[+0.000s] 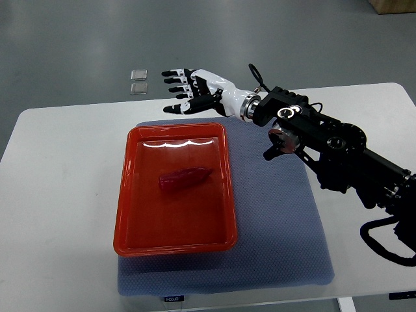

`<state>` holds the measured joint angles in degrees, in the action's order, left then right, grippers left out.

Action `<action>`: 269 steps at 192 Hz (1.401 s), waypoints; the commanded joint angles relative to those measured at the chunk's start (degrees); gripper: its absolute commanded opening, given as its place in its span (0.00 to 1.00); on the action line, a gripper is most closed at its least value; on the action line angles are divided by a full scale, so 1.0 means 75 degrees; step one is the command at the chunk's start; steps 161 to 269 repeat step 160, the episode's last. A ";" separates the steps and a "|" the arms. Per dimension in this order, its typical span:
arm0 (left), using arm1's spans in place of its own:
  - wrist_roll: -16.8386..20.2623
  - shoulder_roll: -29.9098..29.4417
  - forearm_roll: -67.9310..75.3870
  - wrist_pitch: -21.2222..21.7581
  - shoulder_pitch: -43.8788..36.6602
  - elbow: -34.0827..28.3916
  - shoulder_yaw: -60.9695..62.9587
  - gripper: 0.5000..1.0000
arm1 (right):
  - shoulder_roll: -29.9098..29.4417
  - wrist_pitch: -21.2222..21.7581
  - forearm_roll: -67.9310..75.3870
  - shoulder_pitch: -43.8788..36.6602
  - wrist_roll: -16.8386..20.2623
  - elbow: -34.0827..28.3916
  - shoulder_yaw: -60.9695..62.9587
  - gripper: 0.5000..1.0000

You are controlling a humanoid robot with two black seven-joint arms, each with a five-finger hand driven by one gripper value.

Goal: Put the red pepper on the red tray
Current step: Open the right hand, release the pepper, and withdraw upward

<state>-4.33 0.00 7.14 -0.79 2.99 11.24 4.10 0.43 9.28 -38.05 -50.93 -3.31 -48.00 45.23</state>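
A red pepper (185,179) lies on its side inside the red tray (133,235), a little above the tray's middle. My right hand (185,91) hovers beyond the tray's far edge, over the table's back rim. Its fingers are spread and point left, holding nothing. The black right arm (331,153) runs in from the lower right across the mat. The left arm does not show.
The tray rests on a blue-grey mat (279,221) on a white table (58,214). Two small clear squares (138,80) lie on the grey floor past the table's far edge.
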 commanded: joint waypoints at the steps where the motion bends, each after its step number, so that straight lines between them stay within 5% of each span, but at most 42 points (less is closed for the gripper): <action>1: -0.0008 0.0000 -0.0003 0.0000 0.0000 0.0013 0.0004 1.00 | -0.0034 0.0087 0.1476 0.0779 -0.0496 0.0013 0.1328 0.81; 49: -0.0008 0.0000 0.0009 0.0000 0.0000 0.0013 0.0004 1.00 | 0.0142 0.0508 0.4324 0.1951 -0.0977 0.0107 0.2418 0.83; 269: -0.0008 0.0000 0.0009 0.0000 0.0000 0.0013 0.0004 1.00 | 0.0060 0.0696 0.4441 0.2326 -0.0988 0.0353 0.2407 0.83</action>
